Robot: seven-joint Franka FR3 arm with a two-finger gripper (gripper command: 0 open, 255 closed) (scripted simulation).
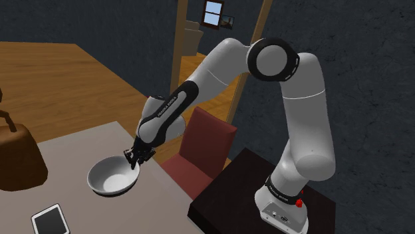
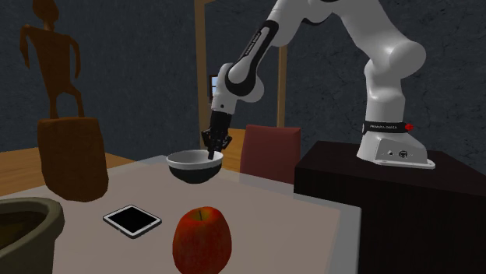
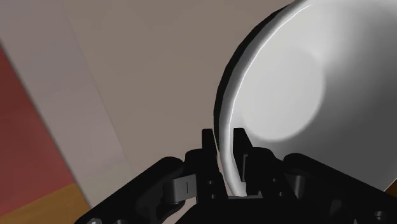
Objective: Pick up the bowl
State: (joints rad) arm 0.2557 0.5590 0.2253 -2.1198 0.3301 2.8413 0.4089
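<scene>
The round bowl (image 1: 110, 178) — white inside, dark outside — is in the lower left of the shoulder view, over the pale grey worktop (image 1: 80, 143). The black pincer (image 1: 136, 157) clamps its rim, one finger inside the wall and one outside. A red apple (image 2: 202, 240) and a white-framed tablet (image 2: 132, 220) lie lower centre in the second exterior view — near the bowl, not touching it.

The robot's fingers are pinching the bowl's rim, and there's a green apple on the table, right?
No, the apple is red, not green; the second exterior view shows it. The fingers do pinch the bowl's rim.
</scene>
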